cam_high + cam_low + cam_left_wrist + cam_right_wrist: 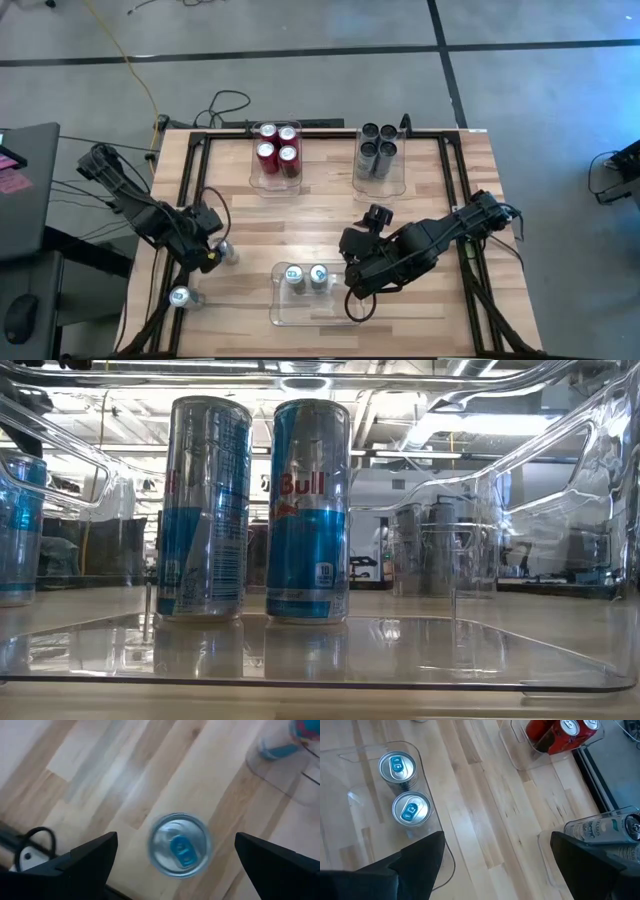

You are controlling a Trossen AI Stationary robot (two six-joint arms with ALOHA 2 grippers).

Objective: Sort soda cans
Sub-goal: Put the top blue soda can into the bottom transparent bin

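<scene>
Your left end effector (pixel 205 250) hangs with its fingers wide apart and nothing between them. Directly below it, in the gap between the two fingers, a silver-blue can (pixel 180 845) stands upright on the desk (pixel 320 200); its long axis is vertical, so you see only its round top. A second loose silver-blue can (pixel 180 296) stands a little further toward the front edge of the desk, beside the same arm. The left arm is clearly the nearer one for both.

Your right end effector (pixel 358 290) is also spread open and empty. It sits just beside the front bin (pixel 300 312), where two silver-blue cans (pixel 403 790) already stand upright.

The red cans (pixel 277 147) and the dark cans (pixel 377 148) fill their own bins at the far side.

The desk is pale wood and flat. Around the can under the left end effector there is free room, so I think a straight descent fits.
</scene>
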